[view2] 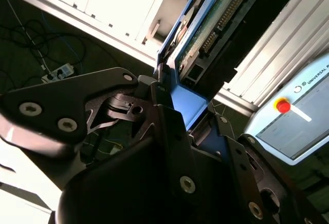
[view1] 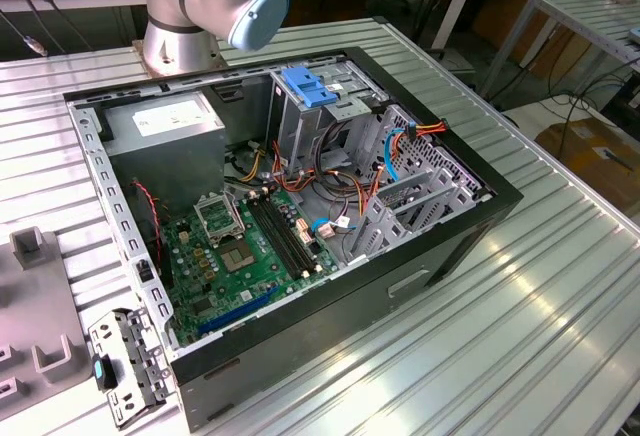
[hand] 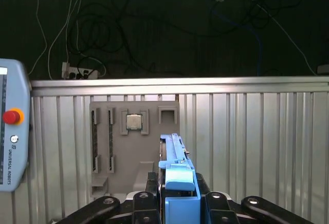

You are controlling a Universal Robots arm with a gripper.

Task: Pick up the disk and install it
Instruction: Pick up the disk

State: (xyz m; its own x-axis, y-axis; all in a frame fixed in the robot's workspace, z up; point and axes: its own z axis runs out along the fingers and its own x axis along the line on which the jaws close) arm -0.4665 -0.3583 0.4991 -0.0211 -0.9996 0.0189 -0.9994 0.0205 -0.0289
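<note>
My gripper [hand: 177, 190] is shut on the disk [hand: 174, 154], which I see edge-on in the first wrist view, its blue bracket standing up between the black fingers [hand: 141, 198]. The second wrist view gives the disk [view2: 205, 29] from its underside: a green circuit board with a connector row, framed in blue, clamped in my gripper [view2: 180, 106]. The disk is in the air, off the table. In the exterior view the open computer case [view1: 480, 211] lies on the ribbed metal table, with a grey drive cage [view1: 300, 131] topped by a blue plastic piece [view1: 305, 86].
A grey fixture plate [hand: 105, 147] carrying a square chip [hand: 134, 122] lies on the ribbed table below my gripper. A teach pendant [hand: 10, 136] with a red button sits beside it. Inside the case are the motherboard [view1: 245, 251], a grey power supply box [view1: 165, 121] and loose cables [view1: 340, 186].
</note>
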